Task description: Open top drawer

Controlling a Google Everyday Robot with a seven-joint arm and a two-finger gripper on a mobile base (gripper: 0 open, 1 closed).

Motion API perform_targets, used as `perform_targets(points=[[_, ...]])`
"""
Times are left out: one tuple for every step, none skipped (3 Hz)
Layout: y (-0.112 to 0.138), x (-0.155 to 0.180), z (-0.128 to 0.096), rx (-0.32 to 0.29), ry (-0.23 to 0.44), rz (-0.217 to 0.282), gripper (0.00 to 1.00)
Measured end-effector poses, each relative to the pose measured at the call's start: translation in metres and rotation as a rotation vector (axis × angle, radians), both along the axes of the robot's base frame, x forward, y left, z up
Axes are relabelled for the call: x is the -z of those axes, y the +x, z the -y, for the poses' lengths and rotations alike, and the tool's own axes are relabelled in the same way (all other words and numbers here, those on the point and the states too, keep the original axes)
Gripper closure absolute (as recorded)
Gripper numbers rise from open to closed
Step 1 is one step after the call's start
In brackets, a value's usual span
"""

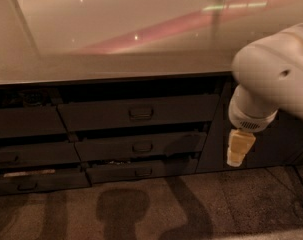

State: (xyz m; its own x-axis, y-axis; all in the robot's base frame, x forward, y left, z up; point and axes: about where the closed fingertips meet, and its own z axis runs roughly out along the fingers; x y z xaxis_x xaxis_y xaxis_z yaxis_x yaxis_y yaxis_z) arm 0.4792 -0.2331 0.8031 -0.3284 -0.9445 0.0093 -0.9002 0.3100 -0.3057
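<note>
Worktop: pale, glossy, reflecting lights.
Top drawer: directly below the worktop's front edge.
Claw: below the worktop's right end, pointing down; apart or together, cannot tell.

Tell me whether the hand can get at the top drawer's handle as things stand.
Probably yes. The hand hangs right of the top drawer, lower than its handle, before the dark cabinet panel; nothing stands between them.

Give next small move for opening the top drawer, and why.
Probably move the pale cream gripper left and slightly up to the small loop handle of the wide dark grey top drawer: it hangs right of the drawer, handle untouched.
</note>
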Motion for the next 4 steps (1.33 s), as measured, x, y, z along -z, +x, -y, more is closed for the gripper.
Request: perform_targets(points=[[0.006, -0.001, 0.015, 0.073, -0.096, 0.049, 0.0], [0.022, -0.004, 0.052, 0.141, 0.008, 0.084, 0.0], [0.034, 0.006, 0.073, 0.126, 0.221, 0.07, 0.0], [0.03, 0.012, 0.058, 0.013, 0.438, -0.005, 0.0]])
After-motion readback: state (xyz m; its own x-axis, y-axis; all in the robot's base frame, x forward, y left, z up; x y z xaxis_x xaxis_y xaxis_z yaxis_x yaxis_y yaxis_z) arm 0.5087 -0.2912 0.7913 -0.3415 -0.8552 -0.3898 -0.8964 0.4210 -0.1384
